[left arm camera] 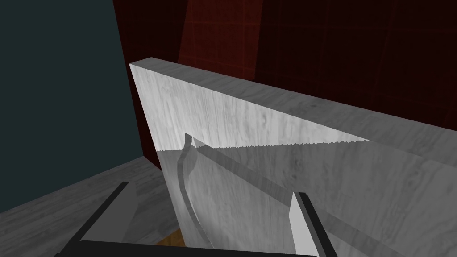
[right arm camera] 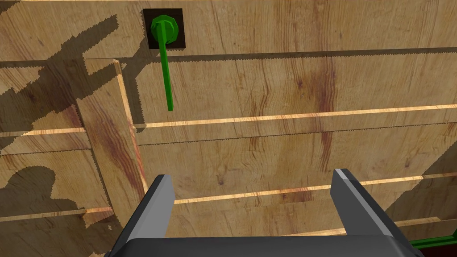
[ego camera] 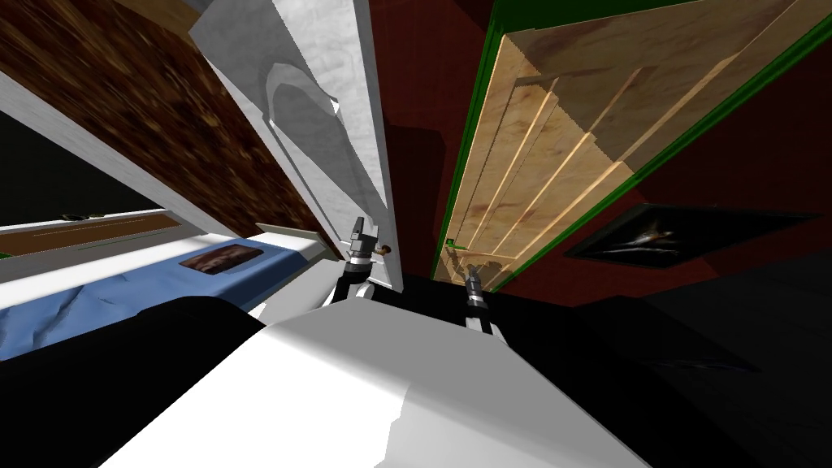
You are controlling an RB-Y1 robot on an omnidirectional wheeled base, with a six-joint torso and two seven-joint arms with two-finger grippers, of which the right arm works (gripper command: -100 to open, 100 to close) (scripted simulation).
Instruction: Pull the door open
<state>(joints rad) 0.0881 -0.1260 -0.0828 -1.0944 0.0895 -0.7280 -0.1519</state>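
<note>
wooden door (right arm camera: 290, 147) shut in its green frame, front-right | green lever handle (right arm camera: 166, 76) ahead of right gripper (right arm camera: 253, 176), released, apart from it | left gripper (left arm camera: 212, 191) released at white door (left arm camera: 267, 129) | risk: blades slip off thin lever if closed off-centre

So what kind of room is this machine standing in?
Probably a bedroom in a house: there's a bed with a blue sheet, a white door near a wooden door with a green lever handle, and a framed picture on the dark red wall.
</note>
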